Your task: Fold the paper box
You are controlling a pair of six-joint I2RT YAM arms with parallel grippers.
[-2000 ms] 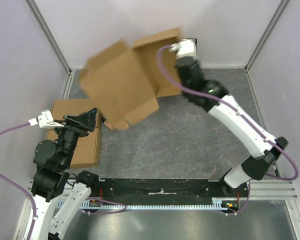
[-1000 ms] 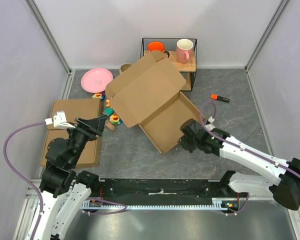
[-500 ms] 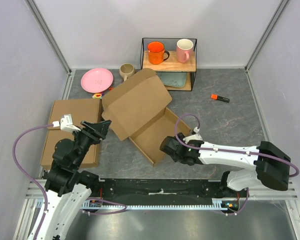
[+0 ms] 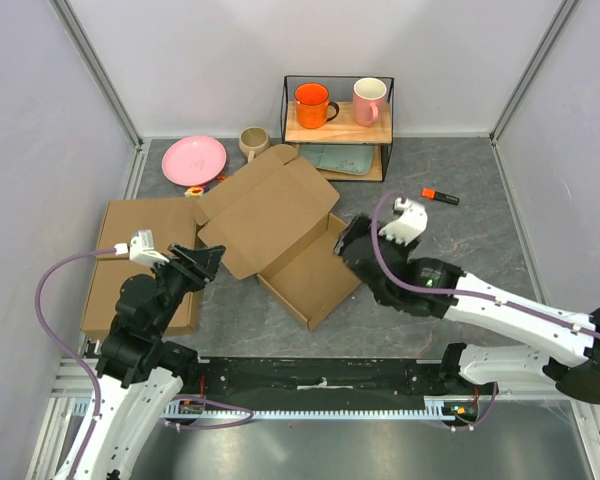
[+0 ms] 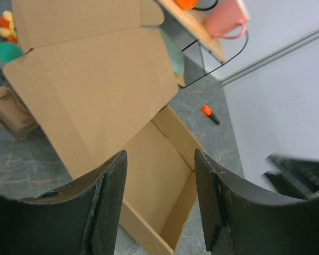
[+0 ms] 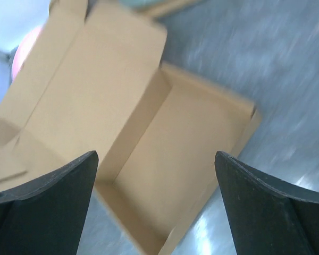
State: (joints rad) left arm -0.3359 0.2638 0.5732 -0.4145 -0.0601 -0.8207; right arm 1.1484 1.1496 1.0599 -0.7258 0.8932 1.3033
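The paper box [image 4: 280, 230] lies on the table with its shallow tray [image 4: 315, 280] upright and its lid [image 4: 265, 205] folded back toward the far left. My left gripper [image 4: 208, 258] hovers just left of the lid's near corner, open and empty. In the left wrist view the box [image 5: 101, 90] fills the space beyond the left gripper [image 5: 159, 155]. My right gripper [image 4: 350, 245] is at the tray's right wall, wide open and holding nothing. The right wrist view looks down into the tray [image 6: 186, 143] between the spread right gripper [image 6: 155, 156].
Two flat brown boxes [image 4: 140, 235] lie edge to edge at the left. At the back are a pink plate [image 4: 193, 158], a beige mug [image 4: 252, 140] and a wire shelf [image 4: 338, 125] with an orange mug [image 4: 310, 100] and a pink mug [image 4: 368, 98]. An orange marker [image 4: 440, 196] lies right.
My right gripper has opened fully, let go of the box and swung to the tray's right side. The box has settled flatter on the table. The left arm crept closer.
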